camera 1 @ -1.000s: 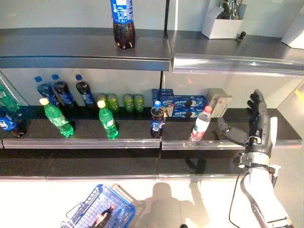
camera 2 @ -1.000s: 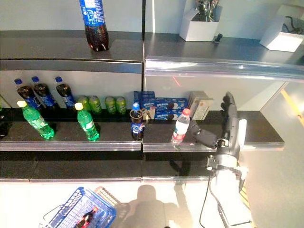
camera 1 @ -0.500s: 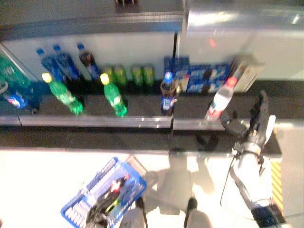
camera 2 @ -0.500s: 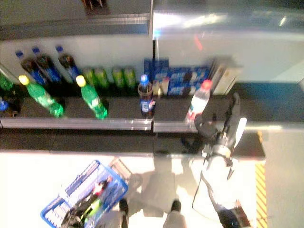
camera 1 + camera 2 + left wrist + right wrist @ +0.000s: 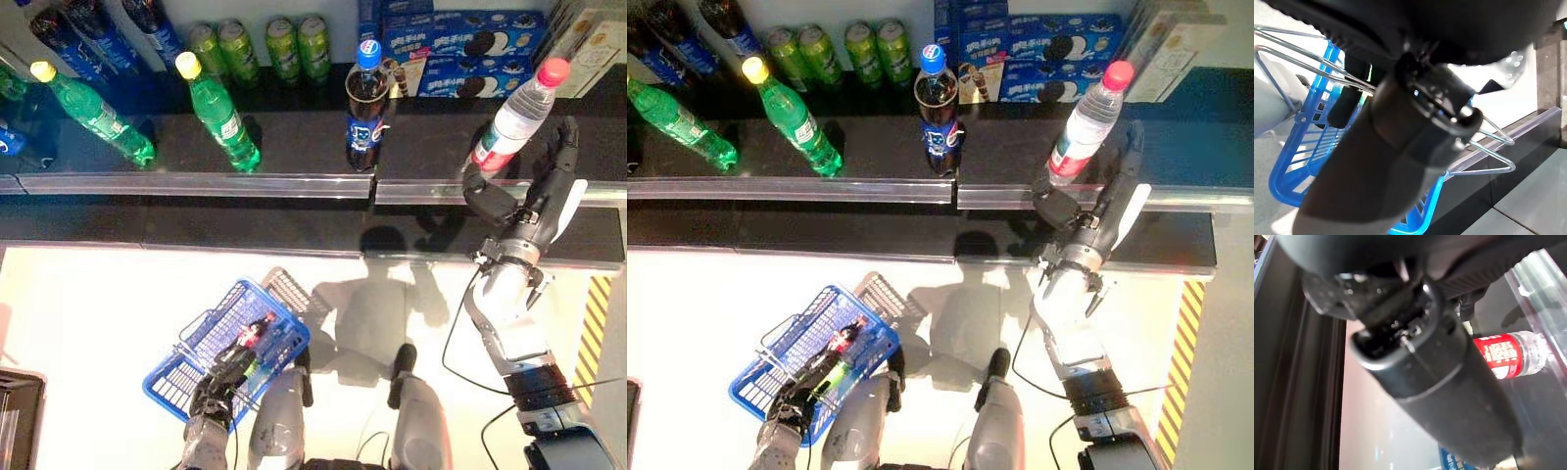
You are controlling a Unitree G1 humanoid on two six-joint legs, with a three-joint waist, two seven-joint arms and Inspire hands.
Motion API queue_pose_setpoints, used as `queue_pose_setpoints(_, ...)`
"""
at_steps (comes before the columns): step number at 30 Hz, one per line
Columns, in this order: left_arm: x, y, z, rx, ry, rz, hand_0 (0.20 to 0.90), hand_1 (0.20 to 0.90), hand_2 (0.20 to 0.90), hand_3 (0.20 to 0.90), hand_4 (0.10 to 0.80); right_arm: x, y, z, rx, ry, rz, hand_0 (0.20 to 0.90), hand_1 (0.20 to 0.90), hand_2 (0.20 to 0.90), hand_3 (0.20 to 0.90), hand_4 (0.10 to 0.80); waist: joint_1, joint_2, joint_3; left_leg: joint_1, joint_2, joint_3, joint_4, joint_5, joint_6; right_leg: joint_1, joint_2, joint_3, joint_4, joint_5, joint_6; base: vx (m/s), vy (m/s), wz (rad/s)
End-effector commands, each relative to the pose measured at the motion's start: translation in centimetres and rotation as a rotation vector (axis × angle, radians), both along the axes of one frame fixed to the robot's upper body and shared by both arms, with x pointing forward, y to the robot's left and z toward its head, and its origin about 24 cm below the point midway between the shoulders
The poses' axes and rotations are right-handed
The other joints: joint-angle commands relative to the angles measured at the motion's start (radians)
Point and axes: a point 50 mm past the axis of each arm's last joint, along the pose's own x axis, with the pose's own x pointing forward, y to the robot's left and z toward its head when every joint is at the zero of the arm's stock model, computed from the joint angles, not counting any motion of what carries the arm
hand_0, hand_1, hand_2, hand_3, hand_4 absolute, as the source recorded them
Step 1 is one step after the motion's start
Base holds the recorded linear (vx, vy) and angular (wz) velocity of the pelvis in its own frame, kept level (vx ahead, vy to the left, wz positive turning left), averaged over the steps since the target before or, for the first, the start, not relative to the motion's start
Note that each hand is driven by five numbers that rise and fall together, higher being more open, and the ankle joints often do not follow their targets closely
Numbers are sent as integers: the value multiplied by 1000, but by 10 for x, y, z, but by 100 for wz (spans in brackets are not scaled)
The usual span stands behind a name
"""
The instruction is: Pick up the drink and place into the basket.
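A clear water bottle (image 5: 514, 113) with a red cap and red label stands at the front of the dark shelf (image 5: 196, 184). My right hand (image 5: 534, 201) is open just below and right of it. Its thumb reaches toward the bottle's base and its straight fingers (image 5: 563, 157) rise along the bottle's right side, not closed on it. The right wrist view shows the bottle (image 5: 1508, 355) past the thumb. The blue basket (image 5: 171, 377) hangs low at the left with a small bottle (image 5: 250, 338) inside. My left hand (image 5: 211, 416) is curled round its wire handle (image 5: 1488, 147).
On the same shelf stand a cola bottle (image 5: 365, 108), two green bottles (image 5: 220, 113), green cans (image 5: 260, 44), more cola bottles (image 5: 59, 34) and blue biscuit boxes (image 5: 451, 39) behind. Yellow-black floor tape (image 5: 593, 333) runs at the right.
The camera has tipped down, so the shelf now sits at the top of the view. My right hand has come closer to the water bottle. The basket still hangs from my left hand.
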Motion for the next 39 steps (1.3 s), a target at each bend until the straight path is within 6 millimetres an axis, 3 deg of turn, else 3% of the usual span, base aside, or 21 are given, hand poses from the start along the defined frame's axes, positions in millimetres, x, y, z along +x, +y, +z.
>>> queue_pose_setpoints(1, 16, 3, 27, 42, -233, -51, 300, 300, 300, 200, 100, -3, -1, 79, -17, -323, -2, 900, 900, 900, 900, 800, 8, 2, -11, -83, -36, -72, 155, 1, 7, 33, 48, -51, 55, -64, -74, -52, -31, 0)
queue_pose_setpoints(6, 28, 6, 34, 50, -265, -62, 300, 300, 300, 200, 100, 7, 0, 105, -3, -359, -19, 900, 900, 900, 900, 800, 24, 2, 8, -138, -30, -81, 174, 21, 7, -9, 55, -50, 64, -60, -77, -35, -41, 0)
queue_pose_setpoints(25, 41, 12, 43, 54, -278, -90, 300, 300, 300, 200, 100, 33, -22, 151, 110, -352, -45, 900, 900, 900, 900, 800, 66, 16, 8, -206, -33, -91, 178, 36, 10, -69, 54, -60, 82, -62, -81, 0, -1, 0)
queue_pose_setpoints(28, 41, 13, 44, 54, -281, -94, 300, 300, 300, 200, 100, 35, -29, 154, 131, -346, -60, 599, 599, 599, 549, 449, 70, 16, 8, -207, -35, -94, 176, 33, 12, -73, 52, -60, 84, -59, -80, 29, 3, 0)
queue_pose_setpoints(29, 41, 13, 44, 53, -282, -96, 300, 300, 300, 200, 100, 36, -32, 155, 134, -343, -62, 585, 585, 585, 532, 432, 71, 18, 8, -206, -36, -94, 175, 32, 12, -73, 50, -60, 84, -59, -79, 43, 12, 0)
queue_pose_setpoints(30, 42, 13, 44, 50, -286, -97, 300, 300, 300, 200, 100, 37, -34, 156, 139, -339, -65, 495, 495, 495, 428, 328, 71, 19, 8, -205, -38, -93, 173, 30, 13, -74, 49, -59, 83, -58, -79, 0, 0, 0)
queue_pose_setpoints(31, 43, 12, 45, 50, -290, -99, 300, 300, 300, 200, 100, 38, -37, 157, 143, -337, -68, 300, 300, 300, 200, 100, 73, 19, 8, -204, -39, -92, 170, 28, 14, -74, 48, -59, 82, -58, -78, 0, 0, 0)
queue_pose_setpoints(39, 44, 16, 48, 53, -294, -103, 300, 300, 300, 200, 100, 36, -45, 166, 140, -360, -92, 300, 300, 300, 200, 100, 77, 15, 8, -205, -47, -98, 173, 12, 22, -89, 45, -57, 101, -61, -76, 0, 0, 0)
